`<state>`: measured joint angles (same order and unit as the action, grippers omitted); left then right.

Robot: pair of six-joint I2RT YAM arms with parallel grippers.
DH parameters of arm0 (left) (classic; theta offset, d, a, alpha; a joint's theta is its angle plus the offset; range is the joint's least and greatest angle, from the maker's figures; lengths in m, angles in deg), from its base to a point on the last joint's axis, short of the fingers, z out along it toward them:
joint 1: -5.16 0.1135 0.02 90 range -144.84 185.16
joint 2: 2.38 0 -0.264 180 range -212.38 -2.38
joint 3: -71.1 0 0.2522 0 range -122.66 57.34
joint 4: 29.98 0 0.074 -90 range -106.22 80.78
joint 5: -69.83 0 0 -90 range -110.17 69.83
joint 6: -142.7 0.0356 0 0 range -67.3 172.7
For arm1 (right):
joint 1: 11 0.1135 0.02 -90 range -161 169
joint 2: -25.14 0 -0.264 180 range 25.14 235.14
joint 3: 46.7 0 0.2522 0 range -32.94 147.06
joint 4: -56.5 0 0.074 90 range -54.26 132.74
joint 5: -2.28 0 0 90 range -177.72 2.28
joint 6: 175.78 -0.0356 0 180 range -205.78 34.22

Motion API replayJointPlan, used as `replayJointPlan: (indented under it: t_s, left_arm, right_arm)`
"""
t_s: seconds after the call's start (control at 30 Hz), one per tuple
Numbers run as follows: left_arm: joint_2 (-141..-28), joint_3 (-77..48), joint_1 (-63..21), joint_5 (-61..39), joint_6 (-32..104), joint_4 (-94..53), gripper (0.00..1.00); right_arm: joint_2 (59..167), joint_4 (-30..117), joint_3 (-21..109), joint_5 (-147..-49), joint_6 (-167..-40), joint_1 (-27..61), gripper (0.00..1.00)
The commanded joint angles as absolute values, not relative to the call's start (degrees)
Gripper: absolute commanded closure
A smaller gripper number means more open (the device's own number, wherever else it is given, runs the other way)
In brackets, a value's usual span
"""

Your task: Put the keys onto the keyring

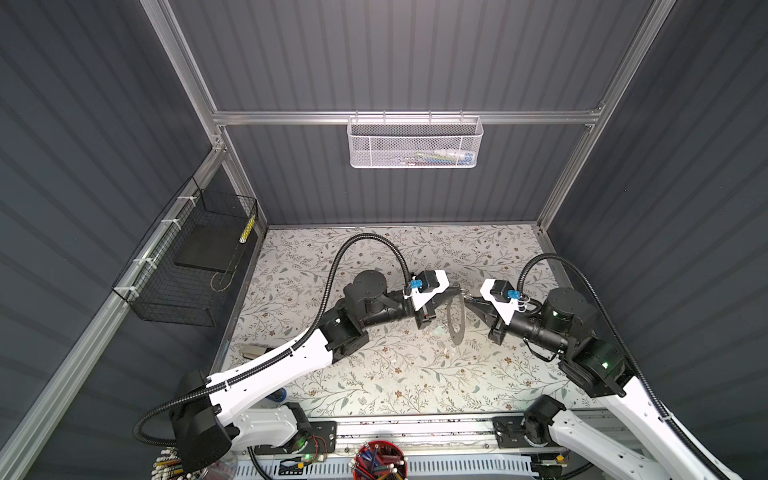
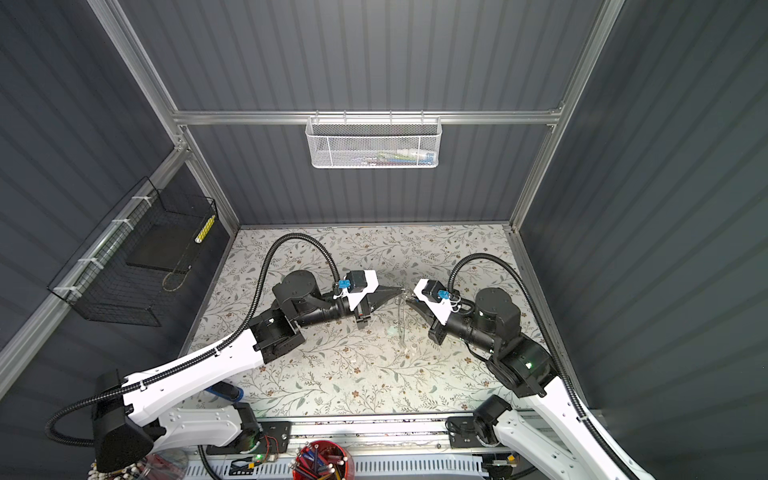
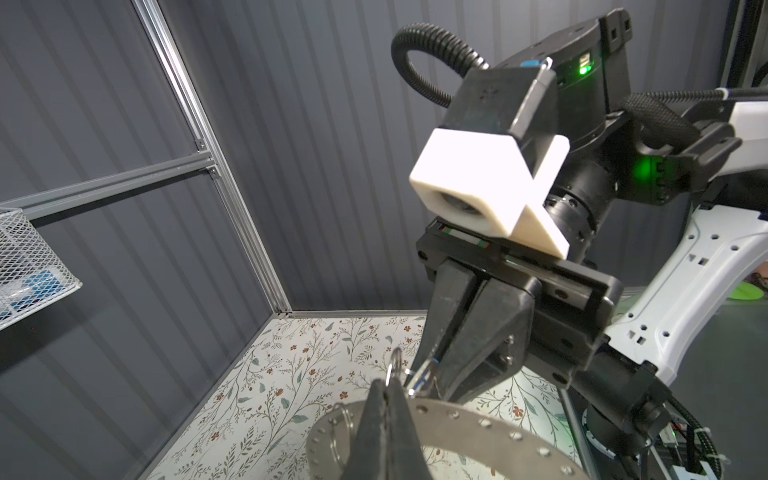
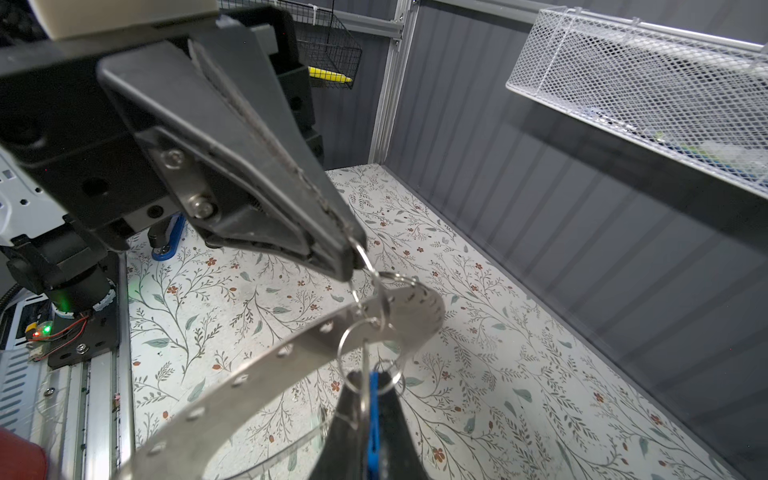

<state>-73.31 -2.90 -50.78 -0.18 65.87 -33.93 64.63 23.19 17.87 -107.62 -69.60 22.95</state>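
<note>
The keyring point(image 1: 457, 322) point(image 2: 402, 322), a wide flat grey band with small holes, hangs nearly edge-on above the table's middle in both top views. My left gripper point(image 3: 388, 392) point(image 1: 457, 287) is shut on a small wire ring point(image 3: 395, 360) that links into the keyring's band point(image 3: 478, 422) point(image 4: 286, 355) at its top. Facing it from the right, my right gripper point(image 4: 370, 384) point(image 1: 468, 299) is shut on a key with a blue tag point(image 4: 374, 419). That key's wire ring point(image 4: 353, 353) overlaps the band's edge; whether it passes through a hole I cannot tell.
A blue-and-black stapler point(image 1: 276, 395) lies at the front left under the left arm. A white mesh basket point(image 1: 415, 141) hangs on the back wall and a black wire basket point(image 1: 187, 266) on the left wall. A red pen cup point(image 1: 380, 459) stands at the front edge.
</note>
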Motion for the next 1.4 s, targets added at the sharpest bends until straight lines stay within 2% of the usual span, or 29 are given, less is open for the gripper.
replayJointPlan:
  t_s: [0.0,0.53,1.37]
  left_arm:
    - [-71.55,-3.55,-50.57,0.51,67.81,-34.10,1.00]
    - [-73.04,-4.54,-50.61,2.49,68.83,-32.12,1.00]
    - [-71.81,-4.27,-50.63,-0.11,71.31,-30.19,1.00]
  right_arm:
    - [64.44,21.06,20.36,-108.14,-68.24,23.06,1.00]
    - [66.95,19.62,22.77,-112.63,-67.15,23.10,1.00]
    - [67.33,14.85,23.66,-109.10,-63.40,22.52,1.00]
